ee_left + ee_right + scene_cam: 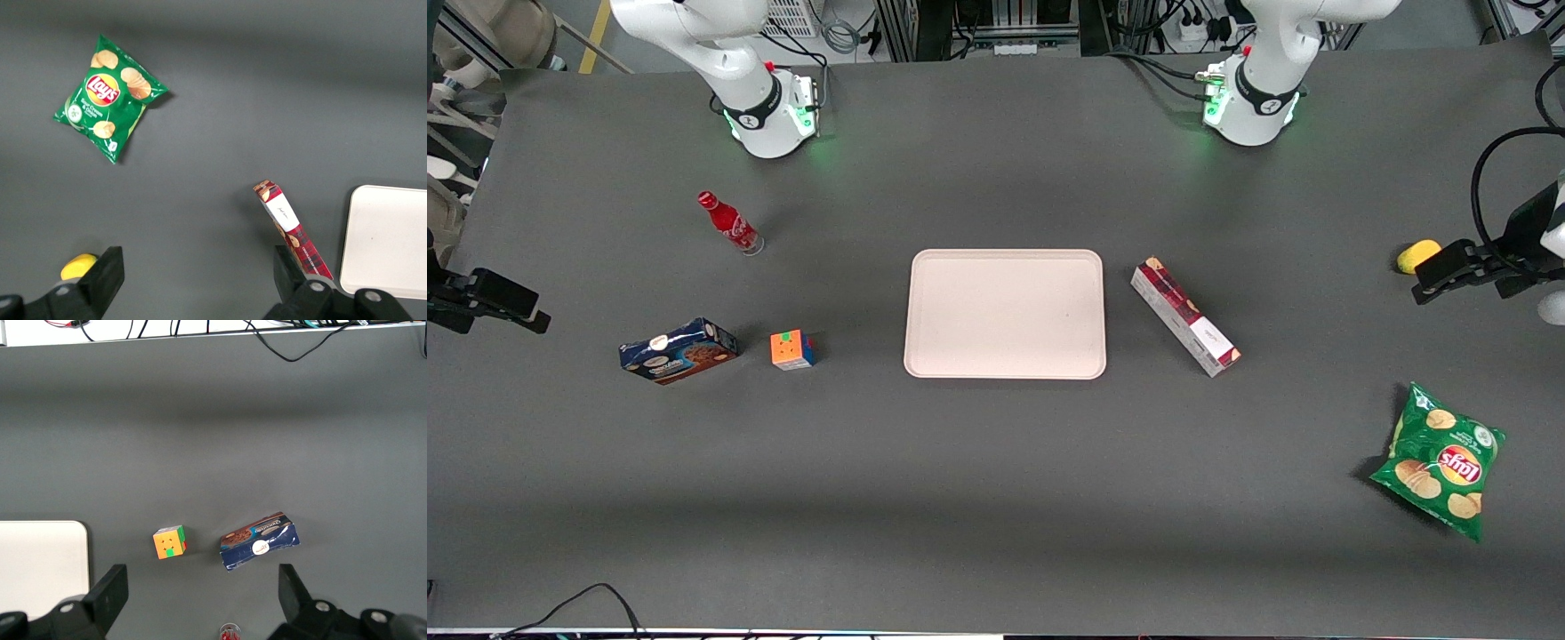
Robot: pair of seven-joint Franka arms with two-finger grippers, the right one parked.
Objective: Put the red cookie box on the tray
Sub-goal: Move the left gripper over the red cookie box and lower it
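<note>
The red cookie box [1184, 317] lies flat on the dark table, beside the tray's short edge on the working arm's side, at a slant. It also shows in the left wrist view [291, 227], a narrow dark-red box with a white panel. The pale pinkish-beige tray [1005, 258] lies at the table's middle with nothing on it; part of it shows in the left wrist view [387, 240]. My left gripper [1449, 271] hangs above the table toward the working arm's end, well apart from the box. It is open and holds nothing [197, 267].
A green chips bag [1440, 460] and a small yellow object [1417, 256] lie near the gripper. Toward the parked arm's end lie a blue cookie box [678, 350], a colour cube [792, 349] and a red soda bottle [729, 222].
</note>
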